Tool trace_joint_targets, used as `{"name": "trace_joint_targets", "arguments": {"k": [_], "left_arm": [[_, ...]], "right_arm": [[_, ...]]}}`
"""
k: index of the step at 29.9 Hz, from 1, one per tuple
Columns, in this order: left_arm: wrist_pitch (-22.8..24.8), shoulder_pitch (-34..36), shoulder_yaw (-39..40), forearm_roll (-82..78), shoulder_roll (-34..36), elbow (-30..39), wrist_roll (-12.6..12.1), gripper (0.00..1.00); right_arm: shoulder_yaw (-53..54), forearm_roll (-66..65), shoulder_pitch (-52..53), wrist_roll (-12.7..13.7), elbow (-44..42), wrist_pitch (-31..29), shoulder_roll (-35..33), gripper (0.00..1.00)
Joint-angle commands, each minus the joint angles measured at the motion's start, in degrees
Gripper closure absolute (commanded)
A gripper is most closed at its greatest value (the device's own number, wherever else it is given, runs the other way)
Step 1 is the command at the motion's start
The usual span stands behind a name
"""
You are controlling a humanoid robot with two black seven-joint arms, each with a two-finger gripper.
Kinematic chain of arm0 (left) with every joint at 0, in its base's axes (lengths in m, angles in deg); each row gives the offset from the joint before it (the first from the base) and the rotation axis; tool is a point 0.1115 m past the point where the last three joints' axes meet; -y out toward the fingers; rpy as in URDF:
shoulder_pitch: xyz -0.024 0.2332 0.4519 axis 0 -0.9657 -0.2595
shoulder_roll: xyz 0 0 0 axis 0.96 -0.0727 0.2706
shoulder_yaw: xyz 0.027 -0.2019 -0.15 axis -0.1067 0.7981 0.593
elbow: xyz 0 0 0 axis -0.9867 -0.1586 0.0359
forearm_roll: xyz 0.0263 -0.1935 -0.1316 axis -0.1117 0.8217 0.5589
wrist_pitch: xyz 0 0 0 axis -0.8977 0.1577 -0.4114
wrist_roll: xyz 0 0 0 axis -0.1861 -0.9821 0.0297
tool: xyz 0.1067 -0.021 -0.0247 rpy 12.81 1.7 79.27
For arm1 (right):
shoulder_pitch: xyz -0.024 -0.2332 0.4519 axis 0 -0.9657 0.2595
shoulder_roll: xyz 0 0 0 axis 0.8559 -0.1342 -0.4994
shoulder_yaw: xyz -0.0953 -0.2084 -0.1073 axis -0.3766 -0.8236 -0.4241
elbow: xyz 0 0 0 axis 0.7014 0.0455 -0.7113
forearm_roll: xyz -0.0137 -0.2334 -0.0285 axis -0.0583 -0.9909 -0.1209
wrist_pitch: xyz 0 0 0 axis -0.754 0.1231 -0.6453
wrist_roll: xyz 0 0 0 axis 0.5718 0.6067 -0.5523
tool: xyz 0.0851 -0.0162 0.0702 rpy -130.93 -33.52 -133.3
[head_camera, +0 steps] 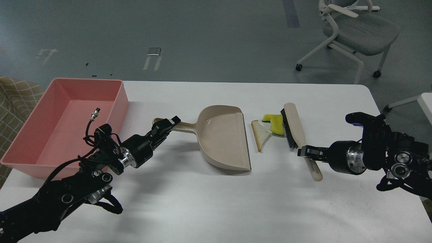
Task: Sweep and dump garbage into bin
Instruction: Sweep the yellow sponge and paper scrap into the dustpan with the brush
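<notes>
Holding the dustpan (pixel 224 138) by its handle, the left gripper (pixel 167 125) looks closed on it; the right gripper (pixel 305 151) seems clamped on the brush (pixel 294 128) handle. The sponge (pixel 275 122) and bread (pixel 262 134) lie between brush and pan mouth, touching each other. Both look light and soft, so I think gentle sweeping is better than gripping. The bin (pixel 116 103) stands far left.

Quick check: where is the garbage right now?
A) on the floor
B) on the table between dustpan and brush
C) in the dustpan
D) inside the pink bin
B: the bread slice and yellow sponge piece lie on the table, between the dustpan mouth and the brush.
</notes>
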Motion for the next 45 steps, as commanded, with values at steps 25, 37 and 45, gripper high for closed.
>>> {"name": "trace_joint_targets", "arguments": {"k": [25,37,45], "left_arm": [[0.09,0.09,0.35,0.18,1.01,0.88,0.26,0.8],[0.0,-0.18,0.53,0.26,0.92,0.88,0.52,0.8],[0.0,-0.18,0.71,0.35,0.92,0.88,0.61,0.8]], "right_arm": [[0.5,0.0,1.85,0.26,-4.2,0.0,19.91,1.0],[4.19,3.69,1.24,0.0,2.22,0.0,7.52,1.0],[5.6,4.22,1.15,-0.53,3.1,0.0,2.42,1.0]]}}
